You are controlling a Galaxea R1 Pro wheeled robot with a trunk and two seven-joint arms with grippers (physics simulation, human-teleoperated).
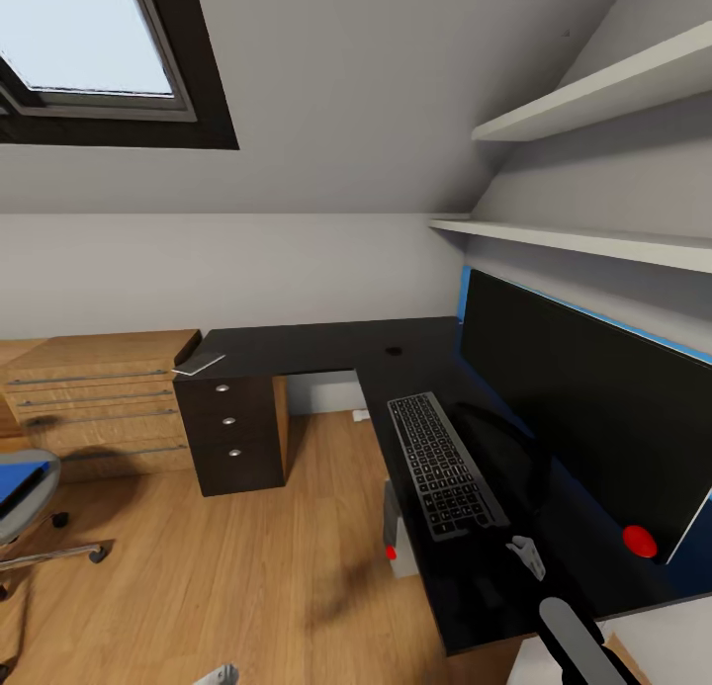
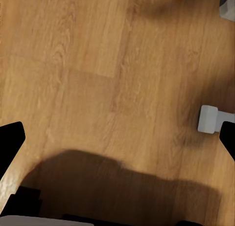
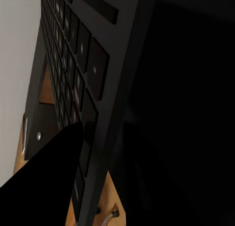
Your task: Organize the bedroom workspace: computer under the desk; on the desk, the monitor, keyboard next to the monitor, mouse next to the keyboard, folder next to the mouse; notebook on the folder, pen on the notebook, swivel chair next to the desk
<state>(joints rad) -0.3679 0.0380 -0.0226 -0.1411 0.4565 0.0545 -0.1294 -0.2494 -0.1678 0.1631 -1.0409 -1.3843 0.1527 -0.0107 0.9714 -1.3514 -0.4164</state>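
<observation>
The black keyboard [image 1: 445,465] lies on the desk [image 1: 316,349] in front of the wide monitor [image 1: 593,408]. My right gripper [image 1: 526,556] hovers just past the keyboard's near end. In the right wrist view its dark finger [image 3: 49,182] sits close beside the keys [image 3: 73,84]. The computer [image 1: 396,539] stands under the desk. A grey notebook [image 1: 199,365] rests on the desk's far corner. At the left edge stands the swivel chair [image 1: 40,552] with the blue folder [image 1: 20,482] on its seat. My left gripper [image 2: 117,143] hangs open over the floor. Mouse and pen are out of view.
A light wooden drawer cabinet [image 1: 99,398] stands against the back wall beside the desk's black drawer pedestal [image 1: 232,433]. Two white shelves [image 1: 593,102] hang above the monitor. A small white object [image 2: 209,119] lies on the wooden floor [image 1: 247,566].
</observation>
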